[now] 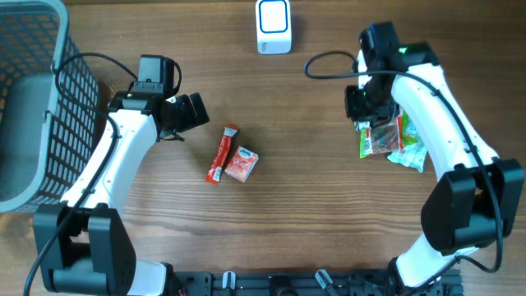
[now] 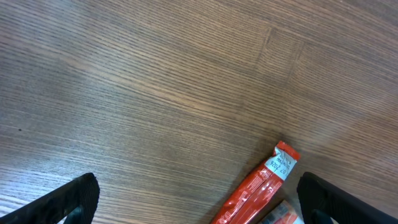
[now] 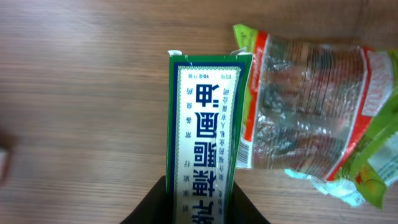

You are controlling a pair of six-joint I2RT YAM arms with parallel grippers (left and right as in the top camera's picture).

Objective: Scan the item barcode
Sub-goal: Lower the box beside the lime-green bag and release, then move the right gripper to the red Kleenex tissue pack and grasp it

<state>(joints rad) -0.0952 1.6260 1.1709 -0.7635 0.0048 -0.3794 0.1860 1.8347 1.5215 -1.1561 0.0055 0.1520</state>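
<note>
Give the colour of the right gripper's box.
Box: green border, white face, blue print; right wrist view.

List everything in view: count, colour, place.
scanner: one, white, top centre of the overhead view
basket: one, grey, far left
stick sachet: one, red, mid-table
small packet: one, red-pink, beside the sachet
green box: one, green-white, in the right gripper
snack bag: one, clear-green, beside the box
pale packet: one, light blue, by the bag
table: one, brown wood
left gripper: black, open
right gripper: black, gripping the box
</note>
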